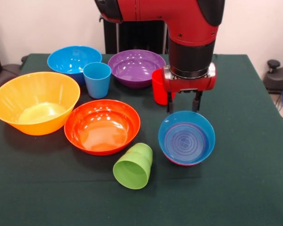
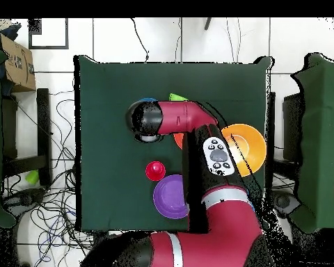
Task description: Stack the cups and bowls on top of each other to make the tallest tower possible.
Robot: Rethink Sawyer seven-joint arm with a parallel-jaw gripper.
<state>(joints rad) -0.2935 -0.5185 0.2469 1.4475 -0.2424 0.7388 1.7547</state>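
A small blue bowl [image 1: 186,138] sits nested in a small magenta bowl [image 1: 178,162], of which only the lower rim shows. My gripper [image 1: 183,106] hangs open just above and behind the blue bowl's far rim, with nothing between its fingers [image 1: 170,101]. The red cup [image 1: 157,87] stands upright behind the gripper, partly hidden by it. A lime green cup [image 1: 133,166] lies on its side near the front. The light blue cup [image 1: 97,79] stands upright. Around them are the red-orange bowl [image 1: 102,126], yellow-orange bowl [image 1: 35,101], large blue bowl [image 1: 71,60] and purple bowl [image 1: 136,67].
Everything rests on a dark green cloth-covered table [image 1: 254,141]. In the overhead view the arm [image 2: 197,139] hides the gripper and most ware; the purple bowl [image 2: 171,197], red cup [image 2: 155,170] and yellow-orange bowl [image 2: 250,142] show beside it.
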